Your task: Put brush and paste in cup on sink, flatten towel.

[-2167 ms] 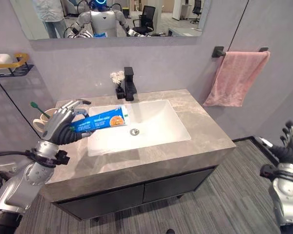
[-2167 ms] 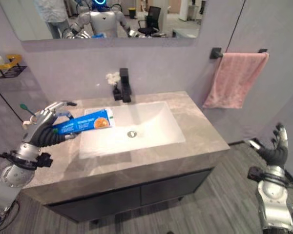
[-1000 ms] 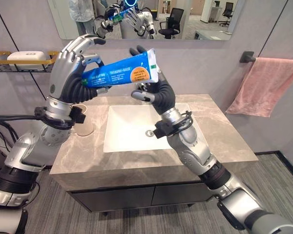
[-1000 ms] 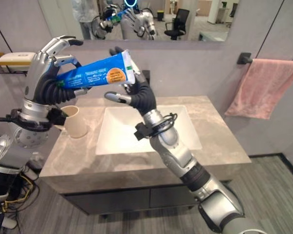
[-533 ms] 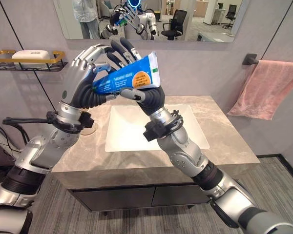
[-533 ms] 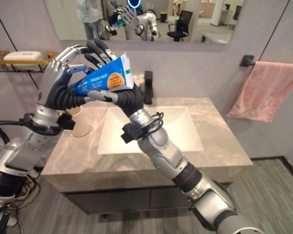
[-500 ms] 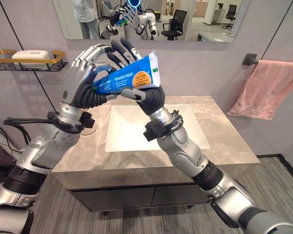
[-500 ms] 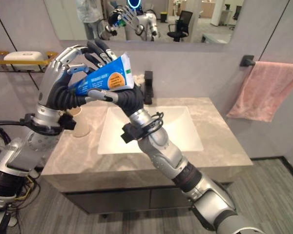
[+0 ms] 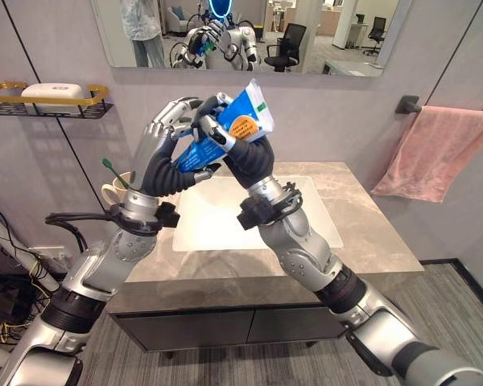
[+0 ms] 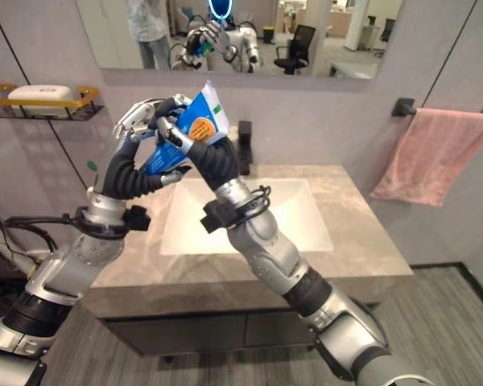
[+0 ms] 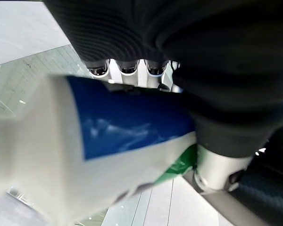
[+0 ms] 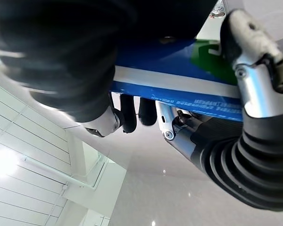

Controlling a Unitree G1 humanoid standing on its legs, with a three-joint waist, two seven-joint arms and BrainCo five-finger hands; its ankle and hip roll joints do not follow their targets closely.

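Lighting: even, bright indoor light is falling from above, soft shadows are lying on the wall (image 9: 56, 161) toward 9 o'clock, and close blur is smearing the toothpaste tube (image 11: 108, 141) in both wrist views.

Arms: silver-grey, jointed | left hand (image 9: 163, 157), right hand (image 9: 240, 153): silver fingers, dark tips | wrists: dark ribbed covers, black clamps

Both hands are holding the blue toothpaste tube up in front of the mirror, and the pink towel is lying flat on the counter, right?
Not quite. The pink towel hangs from the wall rail to the right of the sink, not on the counter, as the left eye view shows. The rest holds: the left hand and right hand both grip the blue toothpaste tube before the mirror.
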